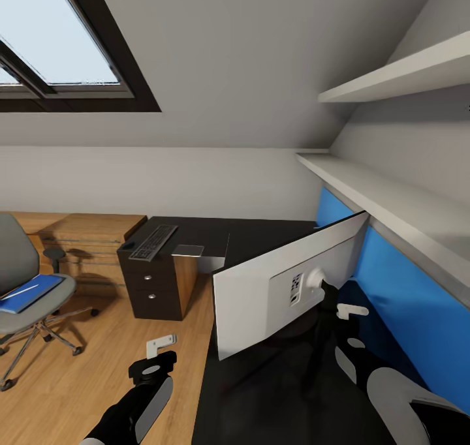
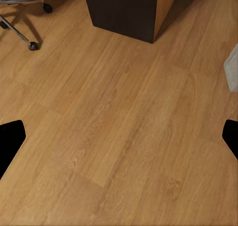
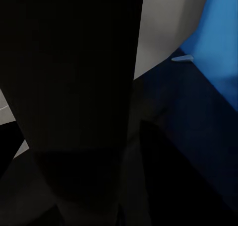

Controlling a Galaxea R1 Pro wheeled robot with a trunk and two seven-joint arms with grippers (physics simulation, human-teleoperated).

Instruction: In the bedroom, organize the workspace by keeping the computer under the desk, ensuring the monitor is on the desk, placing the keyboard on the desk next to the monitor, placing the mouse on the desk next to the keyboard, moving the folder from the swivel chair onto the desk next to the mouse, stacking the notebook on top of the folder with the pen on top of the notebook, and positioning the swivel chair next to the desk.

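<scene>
The monitor [image 1: 274, 288] stands angled on the black desk [image 1: 261, 236], its light grey back toward me. My right gripper [image 1: 334, 305] is at its black neck [image 3: 74, 87] and looks shut on it. My left gripper [image 1: 160, 348] hangs open over the wooden floor [image 2: 119, 126], holding nothing. On the desk's far end lie the keyboard [image 1: 153, 241], a small dark mouse [image 1: 128, 244] and the grey notebook [image 1: 189, 250]. The blue folder [image 1: 29, 293] rests on the swivel chair [image 1: 19, 262] at the left, with a thin pale pen [image 1: 19, 292] on it. A corner of the computer is in view on the floor, at the right edge of my left wrist view.
Black drawers [image 1: 155, 288] [image 2: 124, 7] with silver knobs stand under the desk's far end. A wooden dresser [image 1: 85, 236] stands behind the chair. A blue wall panel [image 1: 405, 288] and white shelves [image 1: 391, 197] line the right wall. The chair's base [image 2: 20, 17] is on the floor.
</scene>
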